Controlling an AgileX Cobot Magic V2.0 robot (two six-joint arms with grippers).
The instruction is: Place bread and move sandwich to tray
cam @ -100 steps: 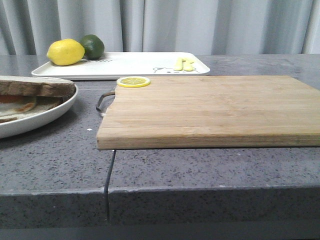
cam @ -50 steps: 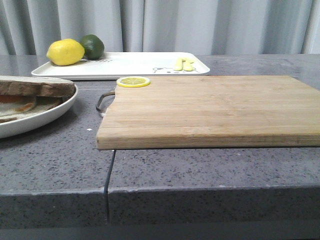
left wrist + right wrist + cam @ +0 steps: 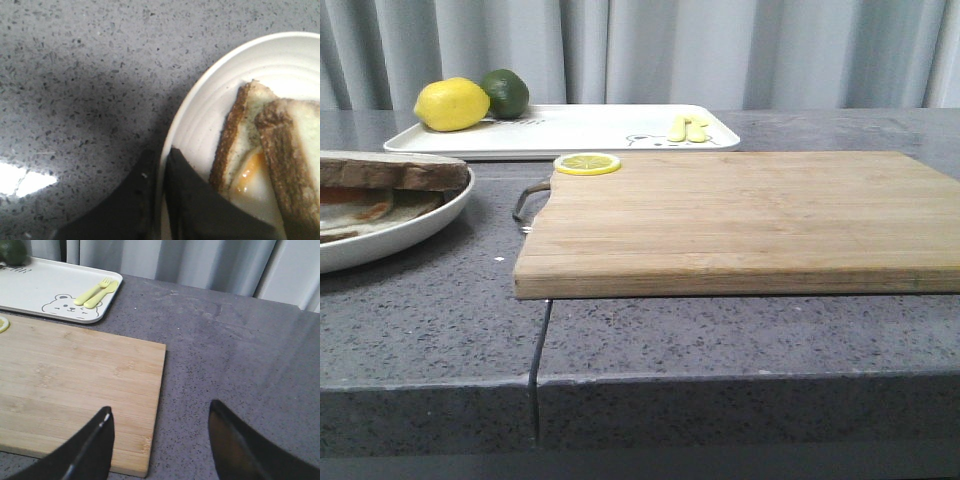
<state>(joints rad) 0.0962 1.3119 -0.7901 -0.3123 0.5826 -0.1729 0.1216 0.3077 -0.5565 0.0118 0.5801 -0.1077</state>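
Observation:
The sandwich (image 3: 390, 175), two brown-crusted slices with fried egg between, lies on its round white plate (image 3: 420, 228) at the table's left edge. In the left wrist view my left gripper (image 3: 161, 155) is shut on the plate's rim (image 3: 210, 115), one finger inside and one outside, beside the sandwich (image 3: 270, 150). No separate bread slice shows. The white tray (image 3: 590, 130) with the bear drawing stands at the back left; it also shows in the right wrist view (image 3: 60, 287). My right gripper (image 3: 160, 415) is open and empty above the cutting board's right end. Neither gripper shows in the front view.
A wooden cutting board (image 3: 740, 215) with a metal handle fills the middle, with a lemon slice (image 3: 587, 163) at its back left corner. A lemon (image 3: 451, 104), a lime (image 3: 506, 92) and a yellow fork and spoon (image 3: 688, 127) lie on the tray.
The plate with the sandwich has shifted slightly to the left in the front view; less of the orange egg shows. Nothing else has moved.

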